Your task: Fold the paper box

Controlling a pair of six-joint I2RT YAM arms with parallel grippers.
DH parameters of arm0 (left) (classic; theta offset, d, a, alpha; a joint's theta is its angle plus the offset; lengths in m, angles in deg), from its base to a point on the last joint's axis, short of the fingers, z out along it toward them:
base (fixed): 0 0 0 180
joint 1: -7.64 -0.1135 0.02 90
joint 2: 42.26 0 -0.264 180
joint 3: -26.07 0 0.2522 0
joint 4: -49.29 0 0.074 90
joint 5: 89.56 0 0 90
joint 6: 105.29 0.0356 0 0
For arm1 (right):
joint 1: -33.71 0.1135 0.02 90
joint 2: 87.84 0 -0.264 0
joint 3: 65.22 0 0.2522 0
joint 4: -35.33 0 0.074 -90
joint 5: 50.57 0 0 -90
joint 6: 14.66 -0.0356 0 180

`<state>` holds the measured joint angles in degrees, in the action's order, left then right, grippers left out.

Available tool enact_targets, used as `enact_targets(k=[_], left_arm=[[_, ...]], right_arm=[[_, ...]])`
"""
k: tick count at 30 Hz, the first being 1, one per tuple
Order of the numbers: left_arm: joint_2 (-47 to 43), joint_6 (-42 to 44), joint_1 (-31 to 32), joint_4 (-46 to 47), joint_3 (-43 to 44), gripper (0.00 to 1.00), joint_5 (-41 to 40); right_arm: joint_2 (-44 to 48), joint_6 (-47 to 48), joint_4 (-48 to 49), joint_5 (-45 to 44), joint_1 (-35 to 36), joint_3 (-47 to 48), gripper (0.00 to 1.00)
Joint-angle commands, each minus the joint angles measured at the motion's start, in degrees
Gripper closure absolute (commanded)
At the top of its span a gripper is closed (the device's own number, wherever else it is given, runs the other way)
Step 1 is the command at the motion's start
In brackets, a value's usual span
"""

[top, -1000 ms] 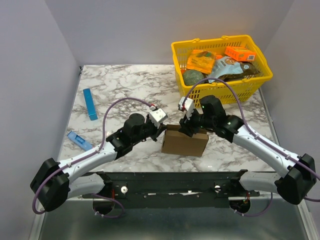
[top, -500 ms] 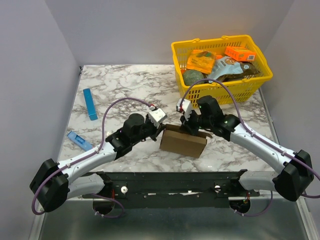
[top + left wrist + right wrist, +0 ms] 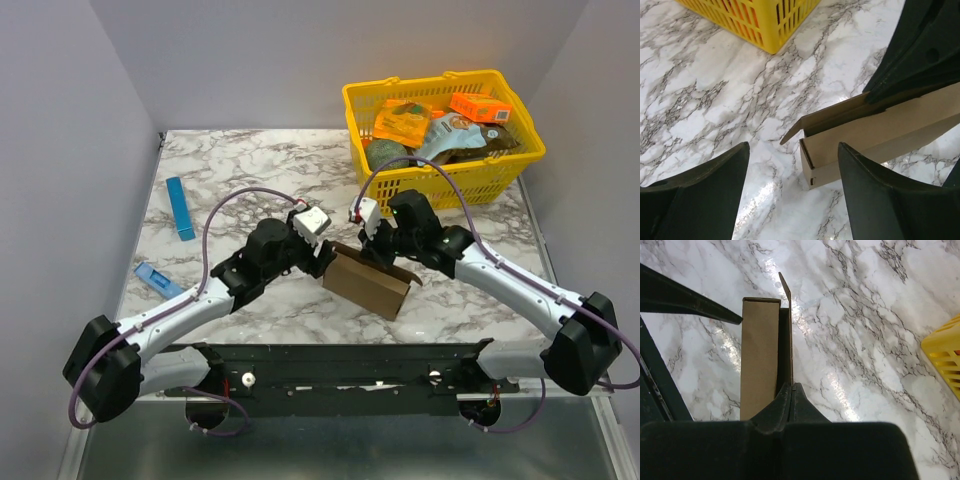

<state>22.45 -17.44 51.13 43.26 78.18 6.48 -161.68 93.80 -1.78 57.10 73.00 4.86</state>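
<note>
Two claws bracket the paper box [image 3: 368,283], which the right one holds up above the marble table [image 3: 250,170] between them, well short of the yellow basket [image 3: 520,160]. The right gripper [image 3: 378,250] is pinched fully together on a thin upright flap [image 3: 786,330] along the carton's far long side. In its wrist view the brown body runs straight out ahead of the fingertips, just left of the flap, with a dark slot between the two.

The left gripper [image 3: 325,258] stands wide apart and holds nothing. The carton's open end lies just ahead of it, off toward the finger [image 3: 880,200] on the right of its wrist view, and seems to touch neither pad. From that claw the long axis runs away and to the right, so what faces it is the short end, with a small end flap [image 3: 791,134] sticking out loose. The left claw is free and nearer that open end, so I judge the end closure falls to it while the right one steadies the wall.

Beyond the right claw, the basket holds orange printed boxes [image 3: 480,106], a dark round item [image 3: 385,155] and some packets. Well off to the left claw's outer side lie a blue strip [image 3: 181,208] and a smaller blue piece [image 3: 158,280].
</note>
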Motion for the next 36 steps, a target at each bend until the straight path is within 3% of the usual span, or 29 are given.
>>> enact_targets(k=[1, 6, 13, 19, 25, 36], left_arm=[[-1.6, 0.3, -2.7, -1.8, 1.7, 0.19, 1.2], [2.2, 0.0, -9.0, -3.6, 5.8, 0.32, 18.6], [8.5, -0.3, -13.2, -5.3, 10.8, 0.45, 30.6], [10.3, 0.7, -13.2, -6.8, 11.7, 0.47, 32.4], [10.8, 1.9, -13.1, -9.4, 12.4, 0.40, 31.1], [13.2, 1.9, -12.7, -9.9, 13.8, 0.54, 30.7]], right_arm=[[-1.0, 1.1, -3.0, -1.9, 0.4, 1.6, 0.99], [-1.5, 1.0, -3.6, -1.7, 0.4, 2.0, 0.99], [-1.6, 1.0, -4.0, -1.1, 0.6, 2.3, 0.99], [-1.7, 1.1, -4.2, -1.2, 0.6, 2.6, 0.99], [-1.7, 1.1, -4.3, -1.3, 0.6, 2.6, 0.99], [-1.9, 0.9, -4.3, -1.4, 0.6, 2.7, 0.99]])
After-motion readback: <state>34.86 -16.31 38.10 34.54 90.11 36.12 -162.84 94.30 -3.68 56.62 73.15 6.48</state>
